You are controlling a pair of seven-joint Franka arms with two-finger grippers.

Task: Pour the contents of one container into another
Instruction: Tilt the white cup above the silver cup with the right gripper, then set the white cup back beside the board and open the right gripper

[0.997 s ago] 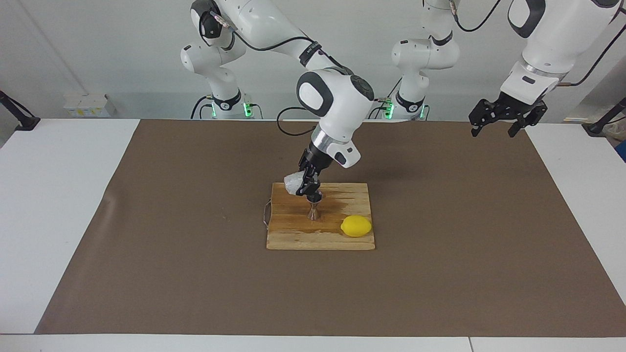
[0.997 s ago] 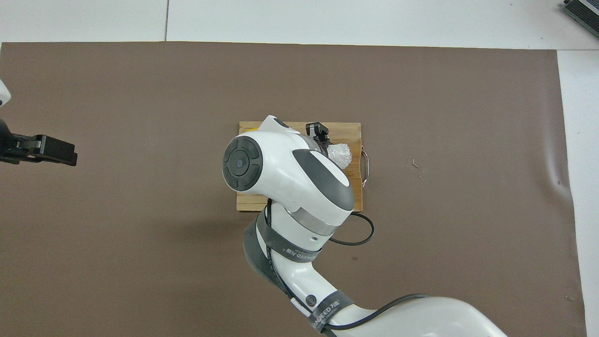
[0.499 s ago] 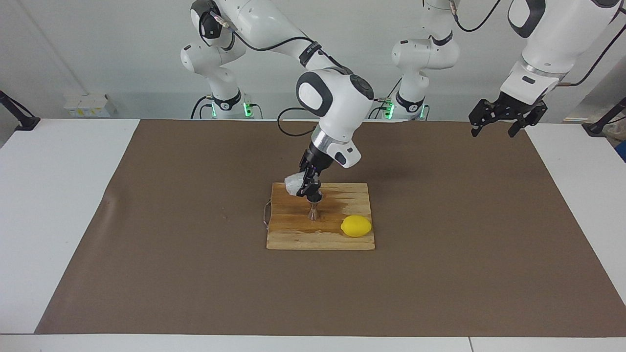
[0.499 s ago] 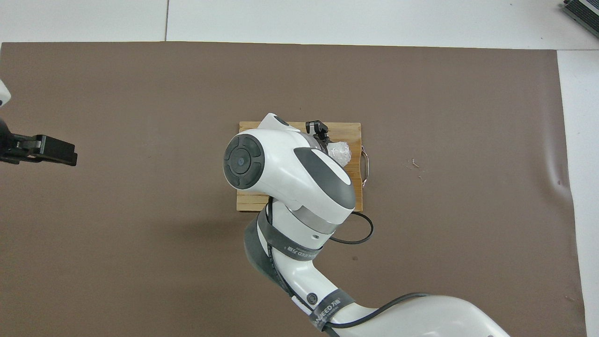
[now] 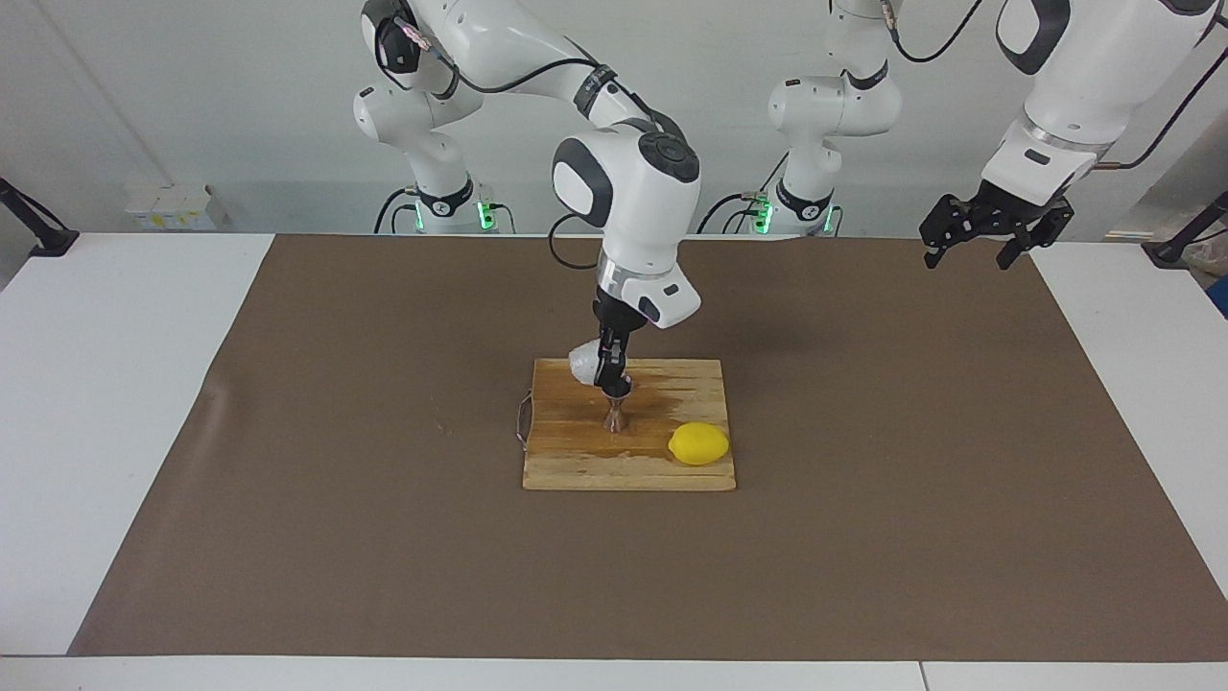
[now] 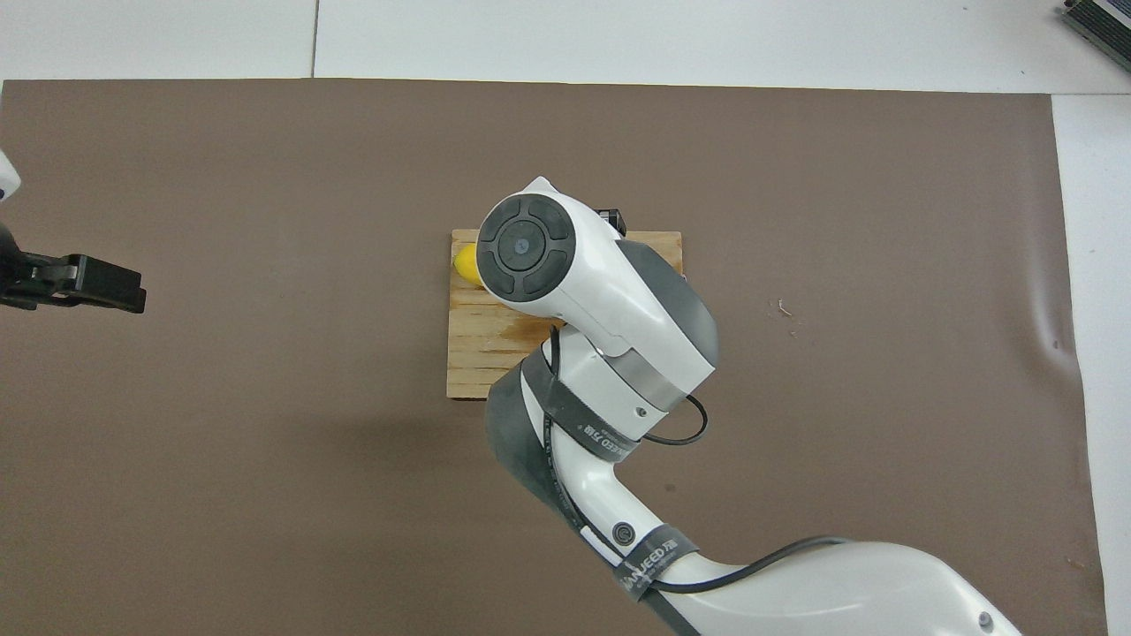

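Observation:
My right gripper [image 5: 606, 369] is shut on the small frosted whitish cup [image 5: 582, 364] and holds it tilted just above the rim of the steel hourglass jigger [image 5: 616, 410]. The jigger stands upright on the wooden board [image 5: 576, 451]. In the overhead view the right arm hides the cup, the jigger and the gripper. My left gripper [image 5: 979, 240] hangs in the air over the mat at the left arm's end of the table and waits; it also shows in the overhead view [image 6: 97, 287].
A yellow lemon [image 5: 698, 443] lies on the board, beside the jigger toward the left arm's end and a little farther from the robots; its tip shows in the overhead view [image 6: 465, 266]. The board [image 6: 482, 344] lies on a brown mat [image 5: 384, 537].
My right arm's wrist has swung more upright and toward the right arm's end. The cup has turned steeper over the jigger. The left arm has not moved.

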